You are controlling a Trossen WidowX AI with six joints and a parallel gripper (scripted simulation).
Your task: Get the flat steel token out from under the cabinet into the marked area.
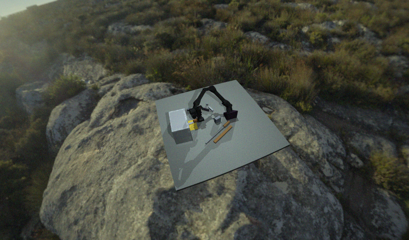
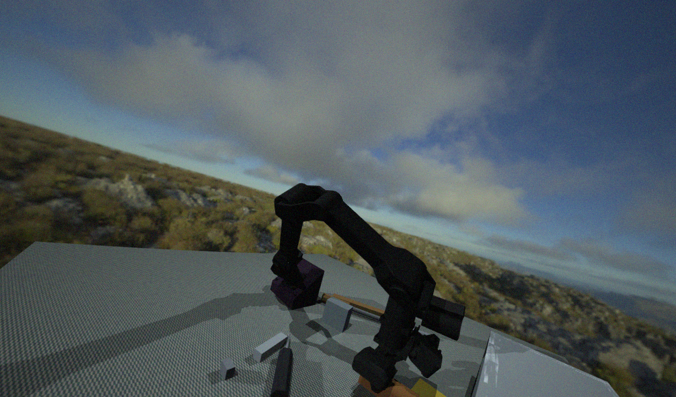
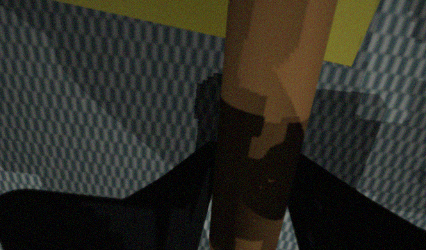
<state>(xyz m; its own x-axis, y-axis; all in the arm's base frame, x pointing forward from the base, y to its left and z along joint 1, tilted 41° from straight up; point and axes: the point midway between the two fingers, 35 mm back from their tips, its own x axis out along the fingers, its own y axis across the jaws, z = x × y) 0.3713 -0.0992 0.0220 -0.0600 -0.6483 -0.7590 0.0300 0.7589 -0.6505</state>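
My gripper (image 1: 196,120) (image 3: 249,154) is shut on the orange handle (image 1: 195,120) (image 2: 392,389) (image 3: 275,52) of a tool, low over the table beside the marked area. The handle points toward the cabinet (image 1: 178,119) (image 2: 537,370), a pale box. A light grey piece (image 1: 190,122) shows between handle and cabinet, over the marked area; it looks like the tool's front part, but is too small to tell. The yellow marked area (image 1: 193,127) (image 2: 427,387) (image 3: 146,14) lies in front of the cabinet, partly covered by the handle in the wrist view. I cannot make out the steel token or the vent slots.
A rod with an orange handle (image 1: 215,135) and a flat wooden bar (image 1: 223,134) lie side by side. A grey block (image 1: 217,119) (image 2: 335,314) stands near the arm's base. A black-handled tool (image 1: 205,109) (image 2: 282,370), a pale bar (image 2: 269,347) and a small block (image 2: 226,368) lie behind the arm.
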